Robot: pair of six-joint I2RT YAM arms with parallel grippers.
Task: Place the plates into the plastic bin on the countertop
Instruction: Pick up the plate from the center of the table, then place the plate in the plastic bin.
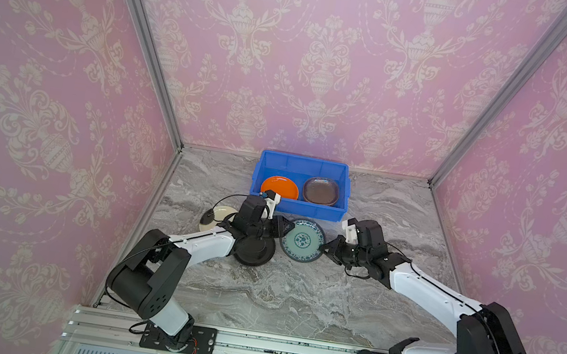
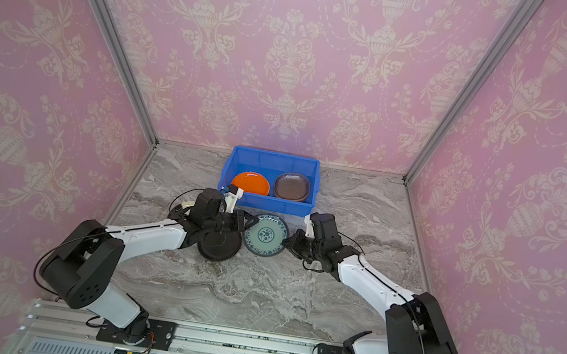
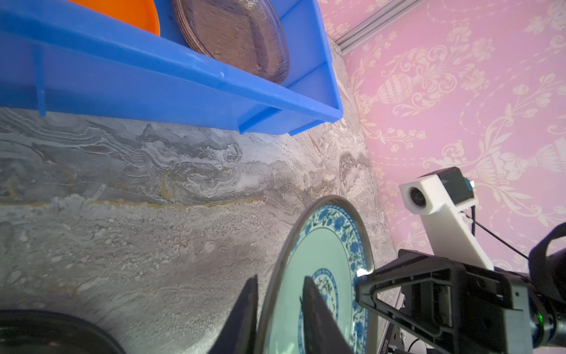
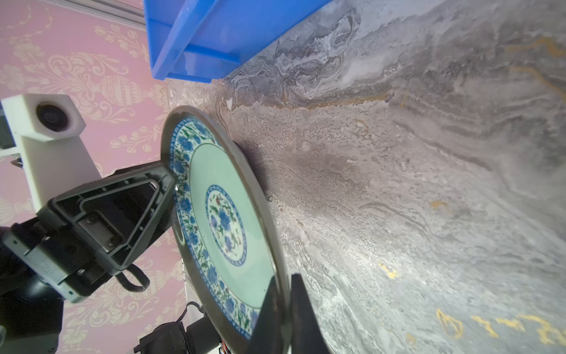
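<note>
The teal plate (image 1: 303,240) is tilted up, painted side to the camera, just at 6 o'clock of the bin (image 1: 298,208). I can't tell if its low edge touches the counter (image 1: 294,301). The right gripper (image 1: 324,247) is clamped on the rim at 3 o'clock. The left gripper (image 1: 285,228) is at 9 o'clock w/ 1 finger on each side of the rim. In the left wrist view a thin gap shows by 1 finger (image 3: 248,306), so I can't tell if it pinches.

What could go wrong:
1. If the right gripper lets go before the left one holds hard, the plate can drop & crack on the stone.
2. If both hold & the 2 arms pull diff ways, the smooth rim can slip out.
3. The bin's front wall is close at 12 o'clock. A low carry could knock the plate on it or shove the bin.
4. Inside sit the orange plate (image 1: 279,187) & the brown plate (image 1: 321,190), side by side. The teal one will prob. land on 1 of them, & a hard drop may chip both.
5. The black plate (image 1: 255,253) lies under the left arm at 8 o'clock, w/ the cream plate (image 1: 221,212) at 9 o'clock. A low swing may bump them.
</note>
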